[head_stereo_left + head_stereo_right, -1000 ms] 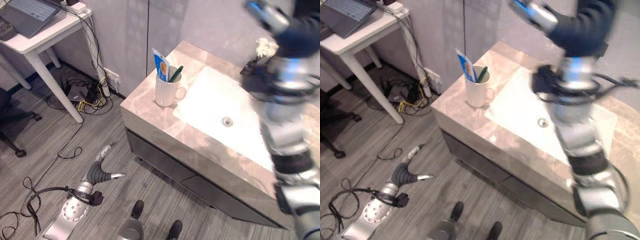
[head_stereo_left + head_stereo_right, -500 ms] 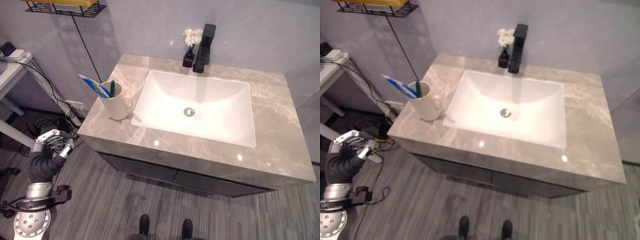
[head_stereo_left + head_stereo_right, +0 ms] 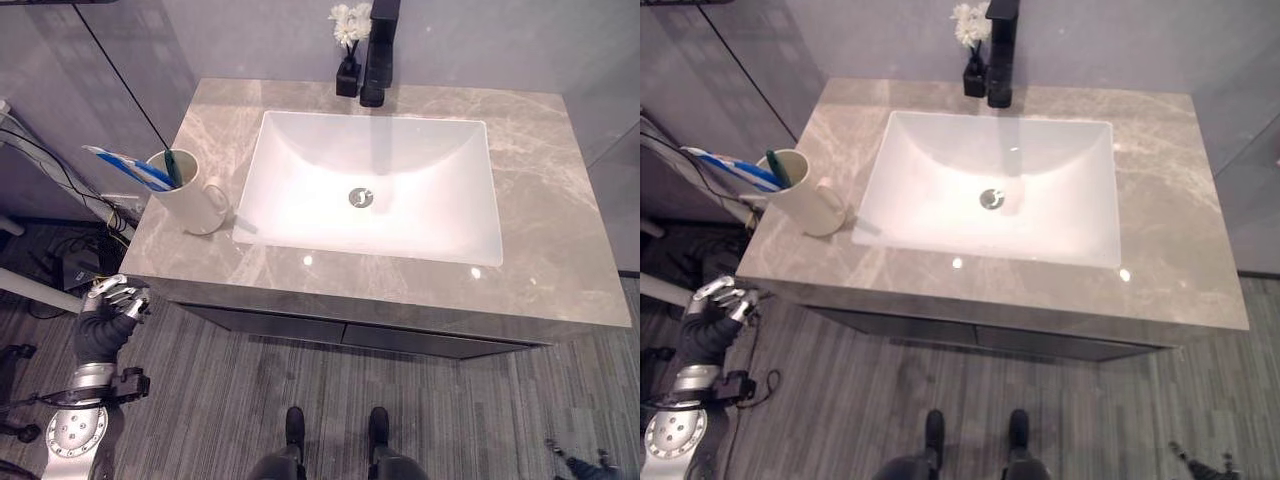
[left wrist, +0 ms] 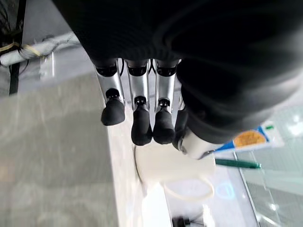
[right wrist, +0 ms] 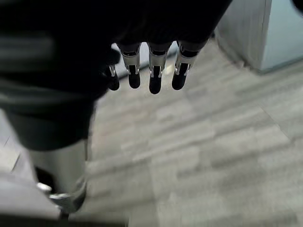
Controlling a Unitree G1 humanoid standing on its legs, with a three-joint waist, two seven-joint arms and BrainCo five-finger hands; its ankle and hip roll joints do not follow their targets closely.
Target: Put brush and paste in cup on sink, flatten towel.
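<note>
A: What's different nearest the robot?

B: The right arm has come down. The left hand (image 3: pixel 112 300) hangs low beside the counter's front left corner, fingers curled, holding nothing. The right hand (image 5: pixel 150 71) now points at the floor, fingers loosely extended, also empty. A second ago that arm swept across the sink.

A: And on the counter?

B: The white cup (image 3: pixel 190 195) stands at the left edge of the sink counter (image 3: pixel 560 250), with the brush (image 3: pixel 172 168) and paste (image 3: pixel 125 168) already inside. The view has swung to face the basin (image 3: pixel 375 190) squarely.

A: So what's left?

B: I'd judge the cup step done. I see no towel here to flatten.
</note>
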